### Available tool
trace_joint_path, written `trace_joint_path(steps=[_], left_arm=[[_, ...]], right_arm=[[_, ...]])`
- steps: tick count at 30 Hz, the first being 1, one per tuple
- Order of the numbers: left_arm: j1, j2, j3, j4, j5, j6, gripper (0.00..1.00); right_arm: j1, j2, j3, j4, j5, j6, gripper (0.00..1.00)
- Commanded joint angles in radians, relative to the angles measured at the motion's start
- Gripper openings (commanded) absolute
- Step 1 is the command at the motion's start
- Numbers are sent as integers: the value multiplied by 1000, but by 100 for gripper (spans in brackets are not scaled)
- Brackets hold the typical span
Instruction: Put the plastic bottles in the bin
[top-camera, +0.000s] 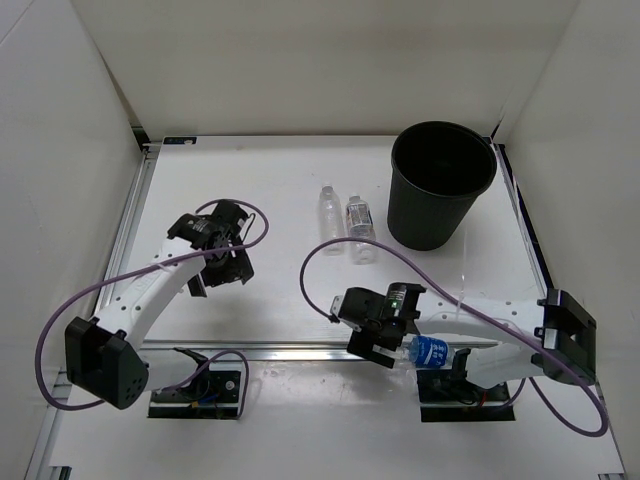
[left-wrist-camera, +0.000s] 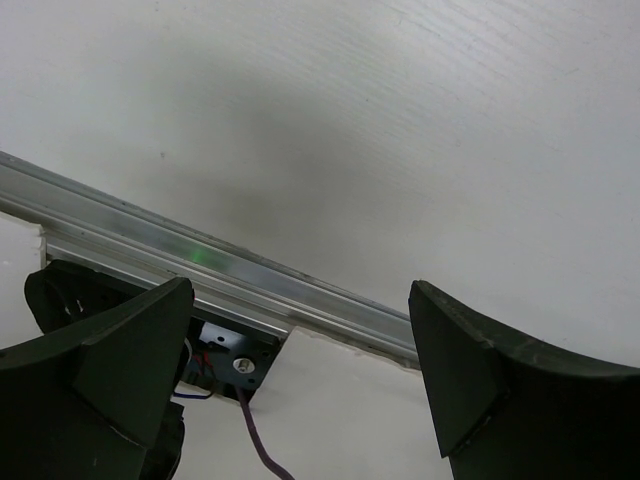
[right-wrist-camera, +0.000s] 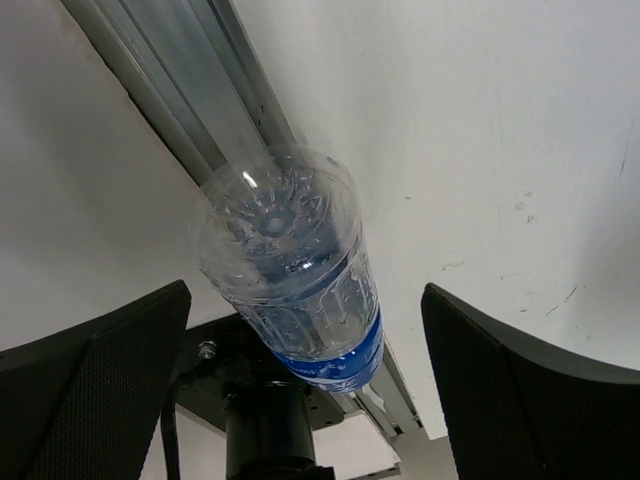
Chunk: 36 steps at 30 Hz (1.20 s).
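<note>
Though spread wide on either side of the blue-labelled bottle (right-wrist-camera: 290, 270), touches nothing with the right fingers (right-wrist-camera: 110, 380). Finds that bottle lying over the front rail (top-camera: 300, 352), beside the right arm's base (top-camera: 455, 400). Holds the left fingers (left-wrist-camera: 110, 370) released as well, above the surface (top-camera: 230, 185). Shows a clear bottle (top-camera: 329, 212) and a white-labelled one (top-camera: 360, 216) just left of the bin (top-camera: 430, 225).

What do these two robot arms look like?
The left arm and right arm are white tubes with chunky black joints. The left gripper and right gripper have broad black wedge fingers. Purple cables loop along each; a green light glows on the right wrist.
</note>
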Motion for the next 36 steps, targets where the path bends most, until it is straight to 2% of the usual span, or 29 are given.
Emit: trace_joint_path(steps=[1, 11, 13, 19, 20, 23, 24, 27, 28, 32, 33, 36], left_arm=[[-4, -47, -31, 8, 1, -12, 100], [-4, -65, -41, 8, -9, -12, 100], [-4, -65, -41, 8, -9, -12, 100], [-4, -74, -50, 8, -18, -12, 100], [-4, -74, -50, 8, -18, -12, 100], [-4, -65, -50, 8, -18, -12, 100], [-4, -65, -50, 8, -18, -12, 100], [-4, -65, -38, 8, -18, -12, 100], [-4, -56, -38, 8, -18, -12, 100], [-4, -47, 4, -11, -41, -31, 100], [-4, -47, 23, -11, -41, -31, 100], [-4, -38, 63, -11, -52, -31, 100]], right_arm=[[6, 12, -16, -17, -24, -67, 100], [-27, 161, -50, 3, -85, -163, 100], [-28, 181, -50, 38, -85, -175, 96], [-40, 230, 13, 50, -121, -142, 71], [-49, 242, 22, 50, -121, -128, 56], [-49, 265, 36, 38, -92, -62, 23], [-49, 265, 58, 23, -81, -42, 19], [-49, 279, 154, -57, -27, 25, 10], [-49, 279, 189, -95, 12, 41, 10], [-49, 244, 476, -190, 169, 96, 2], [-49, 244, 633, -210, 288, 96, 0], [-93, 288, 864, -235, 468, 64, 0]])
